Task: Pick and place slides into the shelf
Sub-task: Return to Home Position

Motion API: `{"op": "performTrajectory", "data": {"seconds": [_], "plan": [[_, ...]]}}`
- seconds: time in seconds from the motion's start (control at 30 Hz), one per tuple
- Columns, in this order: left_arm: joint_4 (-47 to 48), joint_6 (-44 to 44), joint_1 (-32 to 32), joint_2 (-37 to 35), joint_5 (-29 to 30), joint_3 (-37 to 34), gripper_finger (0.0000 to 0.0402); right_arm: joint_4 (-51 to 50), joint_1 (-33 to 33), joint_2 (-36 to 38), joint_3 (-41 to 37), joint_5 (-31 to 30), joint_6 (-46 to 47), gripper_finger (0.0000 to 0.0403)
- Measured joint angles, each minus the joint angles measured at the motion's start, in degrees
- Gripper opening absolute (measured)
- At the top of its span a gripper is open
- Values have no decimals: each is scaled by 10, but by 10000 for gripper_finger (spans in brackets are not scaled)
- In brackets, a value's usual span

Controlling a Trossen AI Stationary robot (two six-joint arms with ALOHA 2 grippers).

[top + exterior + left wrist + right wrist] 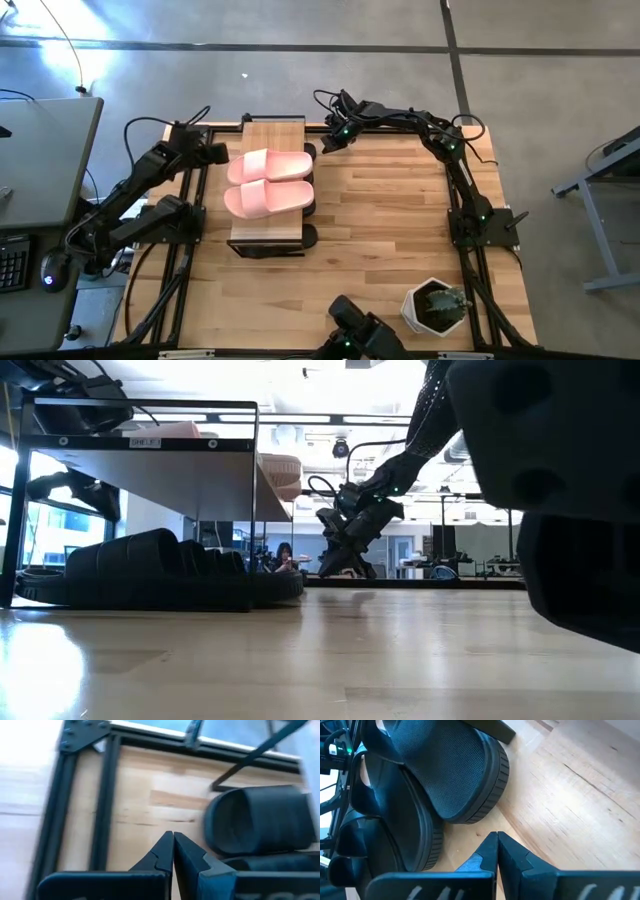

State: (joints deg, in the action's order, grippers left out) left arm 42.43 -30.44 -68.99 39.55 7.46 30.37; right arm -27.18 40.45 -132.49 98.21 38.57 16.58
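Closest in, the small black-framed shelf with a wooden plank top [275, 132] has the pale pink slides [268, 182] on top and the matte black slides [150, 565] underneath, poking out one side. The left gripper [220, 154] and right gripper [328, 142] sit by its far corners, jaws pinched together on nothing. Risk: an arm pulling away could clip the frame or a black toe and knock things crooked. The pale wooden worktop [390, 210] looks smooth. Beyond it there's a grey concrete floor [300, 70] and a bright room.
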Motion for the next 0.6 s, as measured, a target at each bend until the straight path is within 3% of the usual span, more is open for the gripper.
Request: {"op": "performTrajectory", "data": {"seconds": [0.37,0.6], "plan": [[-95,6,0,-25,-49,0,2,0,1,0,0,0,0,0],[-215,15,0,-95,-193,0,1,-50,6,29,0,-43,-7,0]]}}
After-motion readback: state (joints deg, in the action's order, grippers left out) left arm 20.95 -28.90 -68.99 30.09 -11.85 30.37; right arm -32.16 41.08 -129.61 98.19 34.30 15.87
